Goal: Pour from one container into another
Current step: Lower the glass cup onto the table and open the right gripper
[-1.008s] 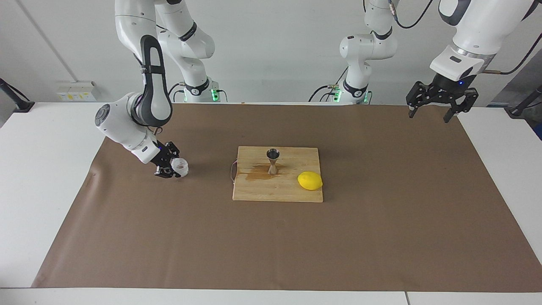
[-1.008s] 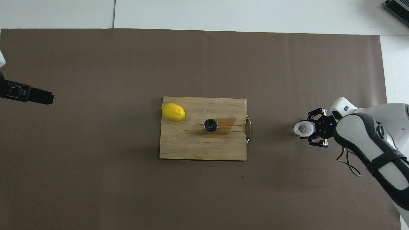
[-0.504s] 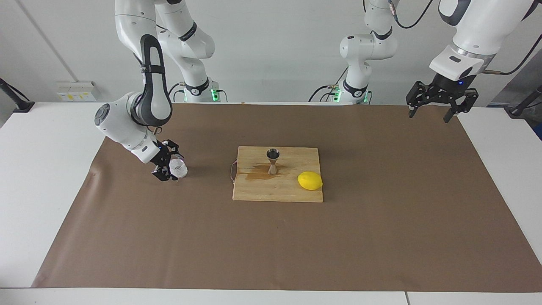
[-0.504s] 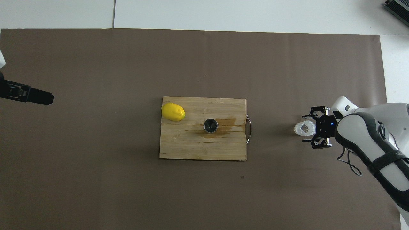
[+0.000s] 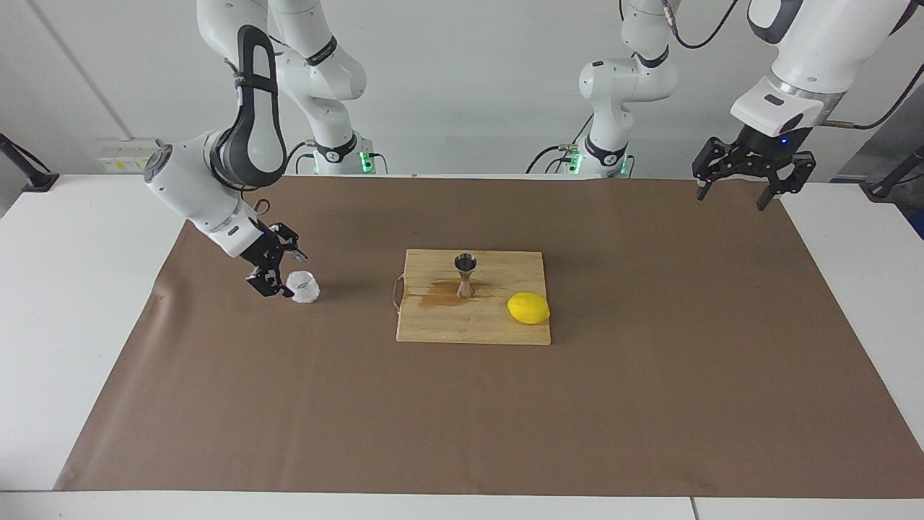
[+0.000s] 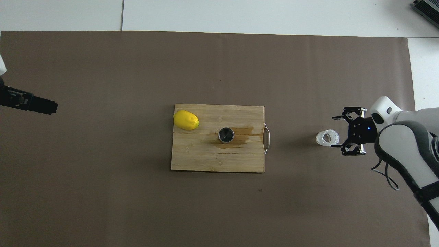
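Take the jigger (image 6: 226, 134) as the centre of your clock in the overhead view. It stands upright on the wooden cutting board (image 6: 212, 157), with a wet brown stain (image 6: 241, 132) on the wood at its 2 o'clock. At its 10 o'clock, near the board's corner, you have the lemon (image 6: 186, 120). Out at 3 o'clock, off the board on the brown paper (image 6: 137, 206), the translucent cup (image 6: 327, 137) stands upright toward the right arm's end of the table. Just past it on the same line, your right gripper (image 6: 341, 132) hangs with fingers spread wide, holding nothing and clear of the cup. At 9 o'clock, well apart, the left gripper (image 5: 735, 189) waits, released, over the paper's edge.
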You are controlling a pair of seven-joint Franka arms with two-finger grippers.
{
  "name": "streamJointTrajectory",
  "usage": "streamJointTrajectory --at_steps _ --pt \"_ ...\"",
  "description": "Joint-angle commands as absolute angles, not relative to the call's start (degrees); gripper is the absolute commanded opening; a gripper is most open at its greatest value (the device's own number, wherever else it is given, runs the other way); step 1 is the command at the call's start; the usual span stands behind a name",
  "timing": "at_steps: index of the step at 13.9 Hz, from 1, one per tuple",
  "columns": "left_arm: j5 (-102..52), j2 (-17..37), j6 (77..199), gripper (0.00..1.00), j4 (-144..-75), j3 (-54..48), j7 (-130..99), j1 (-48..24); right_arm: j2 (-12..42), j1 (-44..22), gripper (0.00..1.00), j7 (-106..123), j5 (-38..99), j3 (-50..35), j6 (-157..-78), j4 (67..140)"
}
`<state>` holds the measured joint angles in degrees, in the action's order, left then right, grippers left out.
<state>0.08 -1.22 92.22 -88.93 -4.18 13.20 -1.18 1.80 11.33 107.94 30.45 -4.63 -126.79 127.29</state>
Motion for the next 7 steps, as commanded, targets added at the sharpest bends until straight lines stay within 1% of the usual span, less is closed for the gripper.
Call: streamJointTrajectory --at_steps 1,5,7 --pt "0.09 -1.49 91.85 1.00 -89.21 -3.78 14.24 -1.50 -0.78 9.24 1.00 99.96 28.76 -5.01 -125.42 126.74" --pt "0.09 -1.49 91.85 1.00 -89.21 -3.87 14.33 -1.32 -3.16 3.27 1.00 79.07 18.48 -5.36 -124.72 123.85" --pt "0.00 -1.49 91.85 1.00 -89.21 -3.87 14.33 -1.32 -3.43 1.24 1.00 64.85 13.56 -5.54 -121.74 120.69"
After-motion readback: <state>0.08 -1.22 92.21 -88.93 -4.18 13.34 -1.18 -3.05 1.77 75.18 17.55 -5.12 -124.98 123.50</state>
